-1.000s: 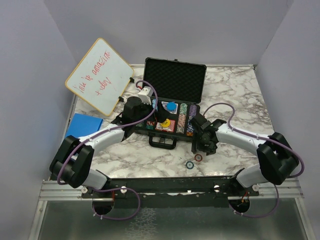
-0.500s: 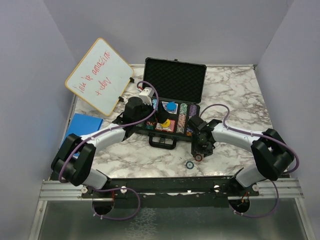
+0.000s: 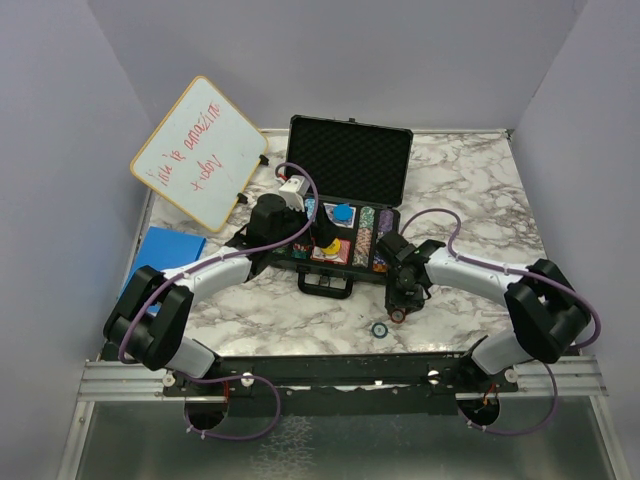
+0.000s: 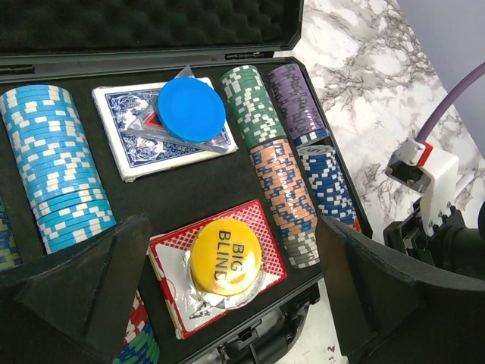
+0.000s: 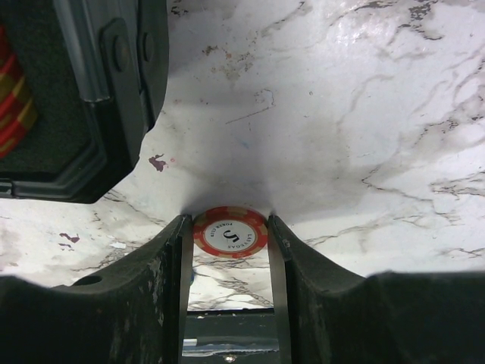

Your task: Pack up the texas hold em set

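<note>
Spanning everything, the grey-veined marble worktop (image 3: pixel 470 190) carries the open black foam-lined briefcase (image 3: pixel 350 160), largely filled. Left tool (image 4: pixel 225 284) hovers wide open and empty above it. Right tool (image 5: pixel 228 226), parted narrowly, straddles a flat red-rimmed poker chip (image 5: pixel 229 236) lying on the worktop near the case's front corner, clamped by its edges. Gripping so thin an edge, it may ride over and flick the chip away.

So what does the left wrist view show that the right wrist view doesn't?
Left wrist only: inside the black case, chip rows, a blue deck under a blue disc, a red deck under the yellow BIG BLIND disc. Right wrist only: a red chip flat on the table between the fingers of the right gripper. Both: case and marble table.
</note>
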